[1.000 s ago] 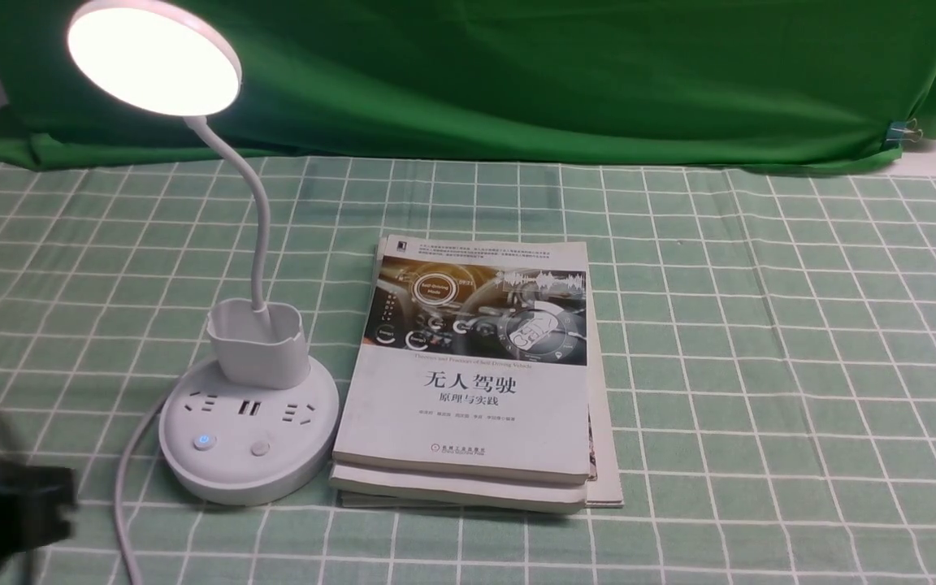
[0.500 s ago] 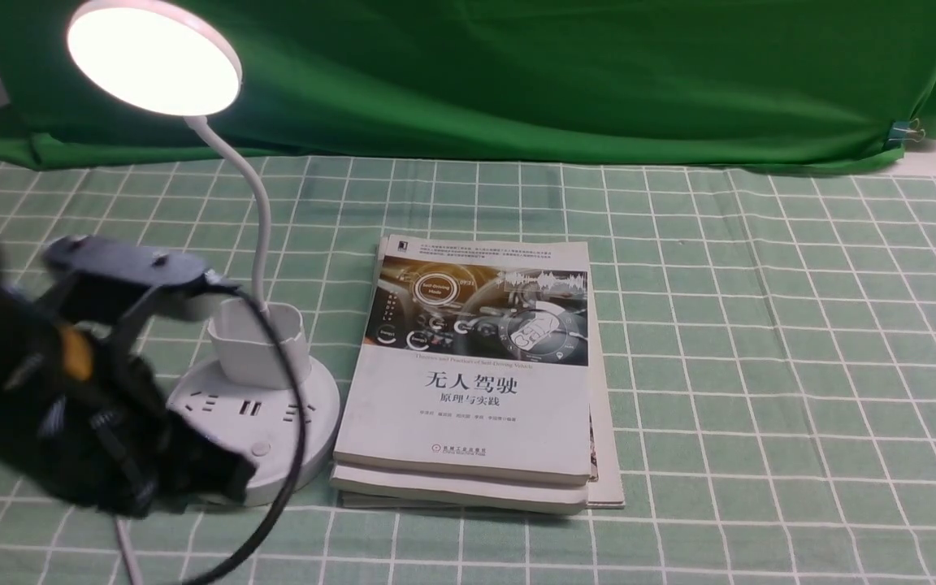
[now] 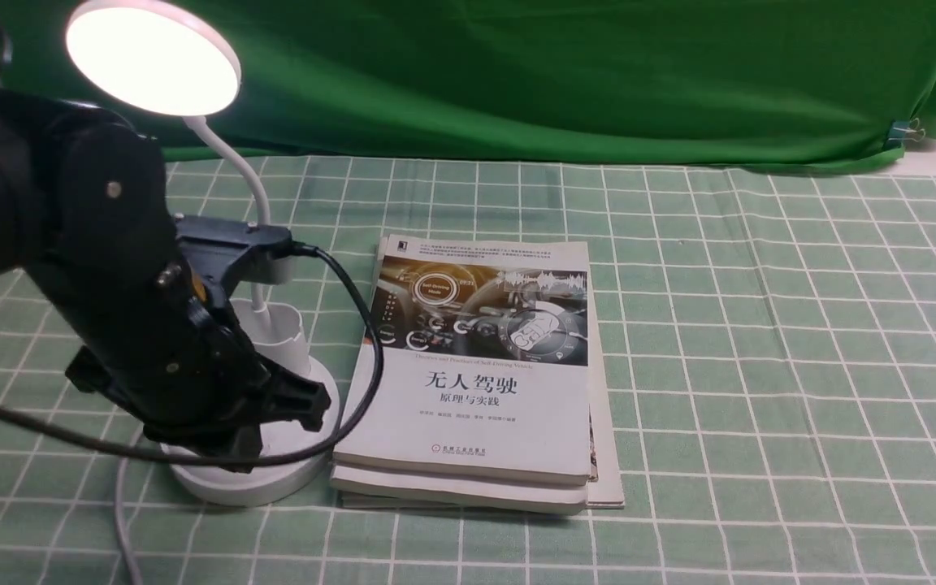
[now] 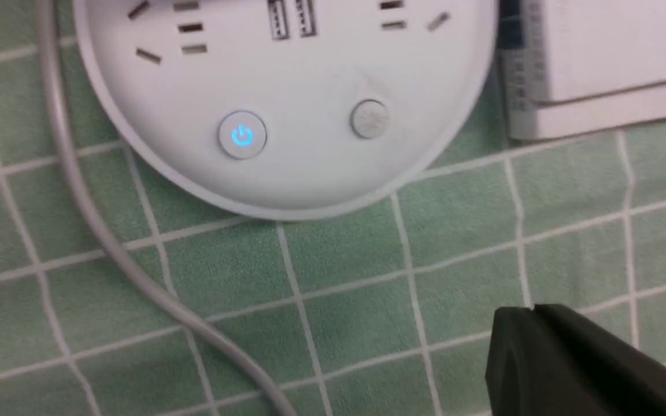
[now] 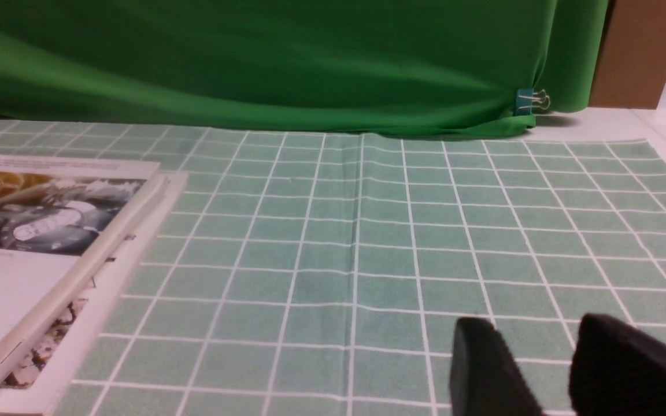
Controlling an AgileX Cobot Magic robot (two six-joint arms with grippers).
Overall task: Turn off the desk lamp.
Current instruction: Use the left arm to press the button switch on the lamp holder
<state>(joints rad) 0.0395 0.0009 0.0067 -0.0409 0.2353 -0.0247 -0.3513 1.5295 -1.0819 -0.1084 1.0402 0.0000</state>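
The desk lamp's round disc head [image 3: 153, 57] is lit at the back left, on a thin gooseneck [image 3: 253, 187] over a small cup [image 3: 285, 337] and a round base [image 3: 249, 483]. My left arm hangs over the base and hides its buttons in the front view. My left gripper [image 3: 305, 404] is shut and empty. In the left wrist view its tip [image 4: 532, 312] is above the cloth, short of the base [image 4: 310, 69]. A button glowing blue [image 4: 242, 135] and a plain grey button [image 4: 369, 119] show there. My right gripper [image 5: 535, 335] is open and empty over the cloth.
A stack of books [image 3: 476, 366] lies right beside the lamp base; it also shows in the left wrist view [image 4: 599, 63] and the right wrist view [image 5: 32, 231]. The lamp's grey cable [image 4: 78, 190] curves past the base. A green backdrop [image 3: 557, 73] hangs behind.
My left arm has come in from the lower left corner, lowered and moved right over the lamp base, now covering its buttons in the front view. The lamp stays lit.
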